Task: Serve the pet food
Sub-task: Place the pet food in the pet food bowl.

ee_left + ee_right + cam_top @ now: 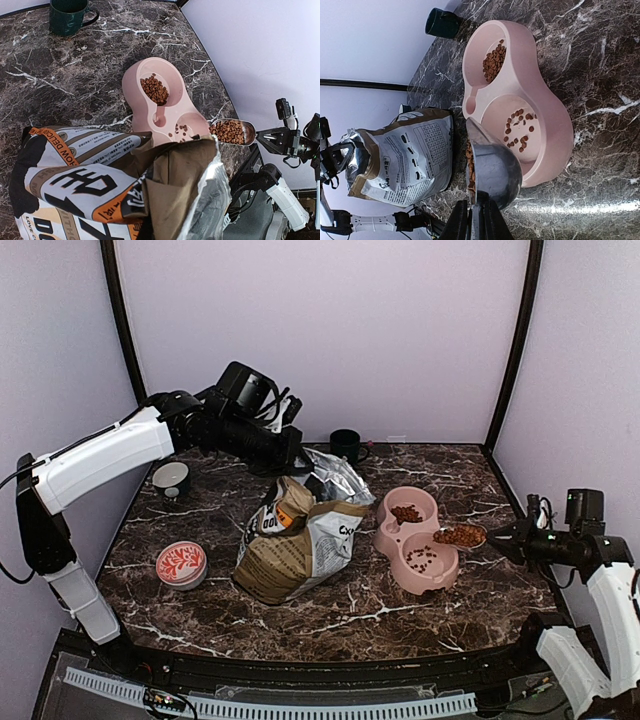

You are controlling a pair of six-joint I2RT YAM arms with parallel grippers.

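Pet food fills a metal scoop held level over the near compartment's right rim of the pink double bowl. My right gripper is shut on the scoop's handle. In the right wrist view the scoop hangs over the bowl's rim, with my gripper clamped on its handle. A heap of pet food lies in the far compartment and a scatter of pellets in the near one. My left gripper holds up the open top of the bag; its fingers are hidden in the left wrist view.
A dark mug stands at the back centre. A small dark bowl sits at the back left and a red patterned bowl at the front left. Walls close in the table on three sides.
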